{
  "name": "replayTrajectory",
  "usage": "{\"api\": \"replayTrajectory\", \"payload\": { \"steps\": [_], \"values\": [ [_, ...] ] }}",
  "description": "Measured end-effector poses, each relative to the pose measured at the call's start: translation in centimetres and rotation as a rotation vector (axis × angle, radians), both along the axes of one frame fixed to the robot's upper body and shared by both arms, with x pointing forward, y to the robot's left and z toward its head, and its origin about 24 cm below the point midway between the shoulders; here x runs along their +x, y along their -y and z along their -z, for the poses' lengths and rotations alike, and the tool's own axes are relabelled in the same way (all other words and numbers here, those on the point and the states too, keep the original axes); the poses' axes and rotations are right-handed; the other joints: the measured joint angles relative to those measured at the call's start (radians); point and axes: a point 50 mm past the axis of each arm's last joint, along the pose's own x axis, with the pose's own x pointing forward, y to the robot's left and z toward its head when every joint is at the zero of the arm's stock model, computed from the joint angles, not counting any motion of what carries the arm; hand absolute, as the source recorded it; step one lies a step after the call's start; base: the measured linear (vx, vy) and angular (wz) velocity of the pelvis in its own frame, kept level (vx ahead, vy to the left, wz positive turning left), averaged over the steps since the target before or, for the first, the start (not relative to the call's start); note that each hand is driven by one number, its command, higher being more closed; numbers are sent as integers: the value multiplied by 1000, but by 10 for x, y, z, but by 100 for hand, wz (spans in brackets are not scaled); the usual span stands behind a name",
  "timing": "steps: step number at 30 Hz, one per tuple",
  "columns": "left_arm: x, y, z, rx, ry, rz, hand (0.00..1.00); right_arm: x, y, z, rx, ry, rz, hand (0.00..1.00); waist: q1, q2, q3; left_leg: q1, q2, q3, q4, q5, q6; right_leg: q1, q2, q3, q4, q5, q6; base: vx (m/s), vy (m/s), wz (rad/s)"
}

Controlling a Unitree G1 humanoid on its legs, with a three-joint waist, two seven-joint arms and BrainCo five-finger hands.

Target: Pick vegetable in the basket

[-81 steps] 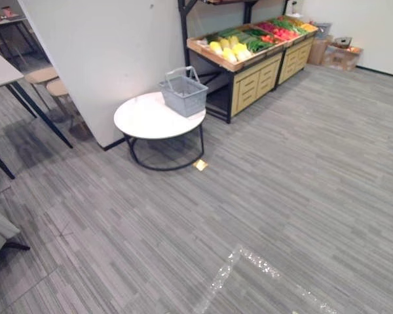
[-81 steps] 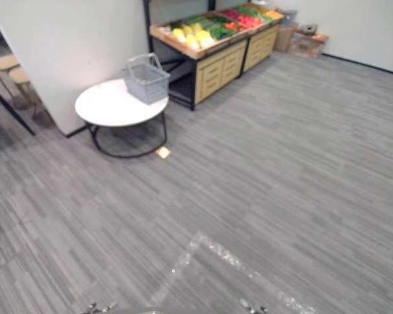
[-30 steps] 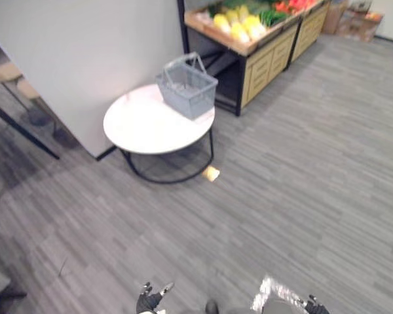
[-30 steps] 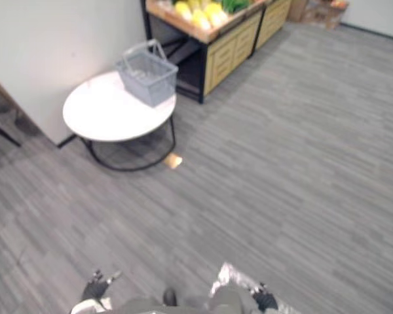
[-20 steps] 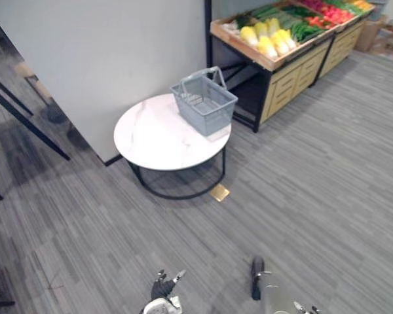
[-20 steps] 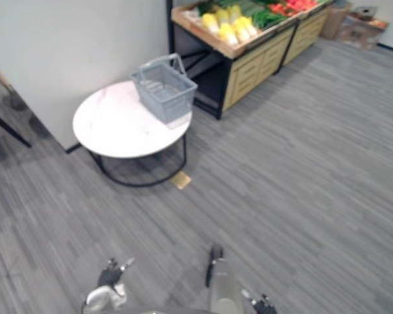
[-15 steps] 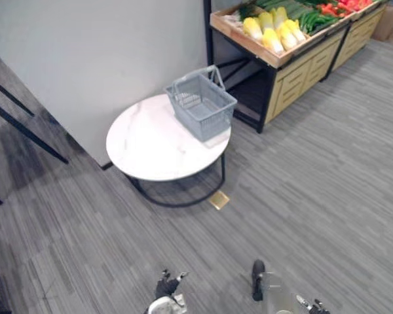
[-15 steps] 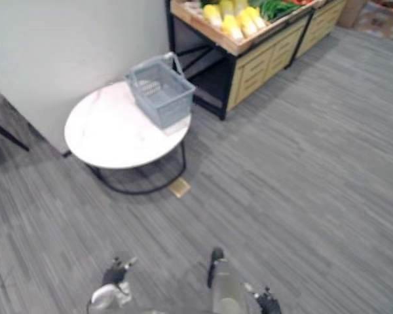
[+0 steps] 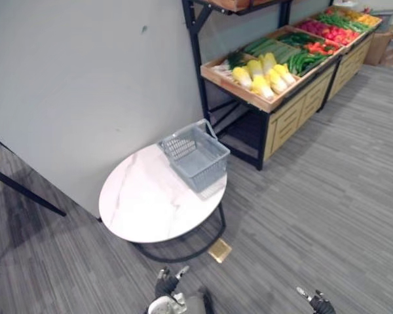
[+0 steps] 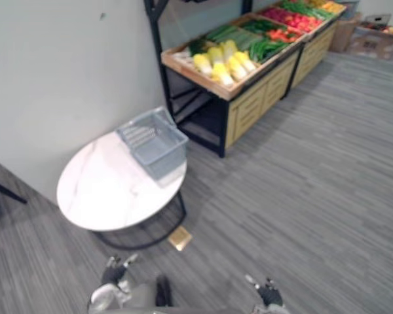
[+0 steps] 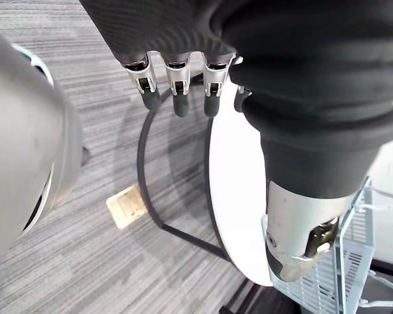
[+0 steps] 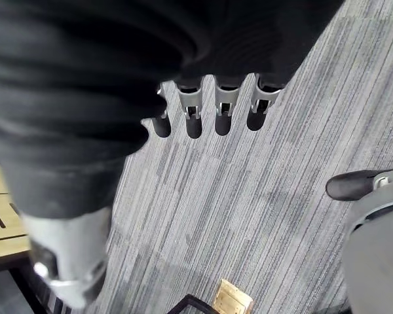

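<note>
One grey basket (image 9: 195, 157) sits at the far right edge of the one round white surface (image 9: 137, 209), with the vegetables (image 9: 265, 70) in the wooden stand (image 9: 288, 114) just beyond. My left robot hand (image 9: 165, 286) and right robot hand (image 9: 320, 304) hang low, fingers loose and apart, gripping nothing.

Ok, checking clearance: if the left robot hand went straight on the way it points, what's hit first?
Probably the floor by the table's black base ring, though the tabletop lies close; depth unclear.
</note>
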Motion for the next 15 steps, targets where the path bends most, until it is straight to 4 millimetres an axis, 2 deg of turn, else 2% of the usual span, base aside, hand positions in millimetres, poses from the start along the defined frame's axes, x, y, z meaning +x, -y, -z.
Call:
{"api": "replayTrajectory", "payload": {
  "steps": [1, 2, 3, 4, 5, 6, 7, 8, 9, 10, 11, 12, 13, 15],
  "values": [
    [-1, 0, 1, 0, -5, 1, 0, 0, 0, 0, -2, -2, -14, 0, 2, 4, -3, -1, 2, -6, -17, 2, 4, 9, -1, 2, 3, -16, 11, 373, 240, -9],
    [-3, -3, 1, 6, -10, 0, 0, 1, 0, 0, -4, -3, -36, 0, 7, 0, -9, -4, -6, -10, 9, 78, 21, 23, -18, 20, 26, -60, 27, 501, 300, -27],
    [-7, -11, 2, 25, -24, 0, 0, 1, -5, 1, 8, -8, -59, 0, 19, -26, -36, -5, -45, 8, 51, 97, 38, 25, -68, 42, 53, -95, 5, 613, 330, -37],
    [-11, -12, 3, 30, -39, 5, 0, -1, -6, 2, 14, -15, -68, 0, 19, -44, -56, -7, -71, 13, 57, 81, 60, 10, -88, 64, 88, -95, 2, 638, 308, -22],
    [-17, -19, 6, 48, -73, 15, 0, -1, -8, 2, 15, -13, -82, 0, 10, -69, -90, 0, -118, 19, 45, 54, 79, -63, -131, 117, 223, -81, 8, 539, 256, 14],
    [-20, -24, 7, 62, -89, 26, 0, -1, -8, 2, 14, -11, -78, 0, -3, -87, -87, 39, -151, 18, 28, 35, 89, -126, -151, 170, 396, -43, 28, 534, 279, 28],
    [-22, -26, 7, 67, -100, 27, 0, -2, -7, 2, 14, -13, -78, 0, -2, -94, -81, 66, -163, 19, 20, 20, 93, -157, -155, 195, 490, -6, 36, 513, 257, 8],
    [-26, -29, 9, 76, -127, 28, 0, -2, -7, 2, 11, -16, -82, 0, 4, -103, -63, 141, -170, 30, 1, -13, 96, -226, -151, 245, 694, 121, 92, 488, 206, -9],
    [-29, -31, 10, 87, -144, 40, 0, -3, -7, 2, 5, -17, -93, 0, 1, -92, -53, 212, -170, 19, -3, -45, 107, -285, -138, 249, 875, 144, 126, 477, 181, -8],
    [-31, -32, 11, 91, -156, 61, 0, -2, -7, 2, 1, -15, -99, 0, 0, -90, -49, 248, -171, 7, -4, -59, 111, -309, -134, 235, 940, 134, 110, 466, 142, 12],
    [-33, -31, 12, 96, -176, 97, 0, -4, -6, 2, -6, -20, -106, 0, -4, -89, -48, 318, -171, -2, -16, -78, 115, -347, -129, 190, 1016, 92, 60, 530, 104, 29],
    [-31, -28, 12, 94, -178, 118, 0, -5, -5, 2, -12, -22, -109, 0, -13, -88, -48, 369, -171, -21, -39, -83, 115, -388, -129, 130, 1000, 38, 39, 435, 76, 41],
    [-29, -27, 12, 94, -172, 124, 0, -4, -4, 1, -14, -18, -110, 0, -22, -86, -49, 384, -169, -33, -49, -83, 115, -404, -129, 98, 963, 20, 29, 410, 18, 67],
    [-20, -23, 10, 86, -148, 127, 0, -2, -3, 0, -17, -11, -108, 0, -28, -83, -47, 407, -164, -73, -65, -83, 115, -462, -128, 50, 795, 6, 10, 413, -61, 83]
  ]
}}
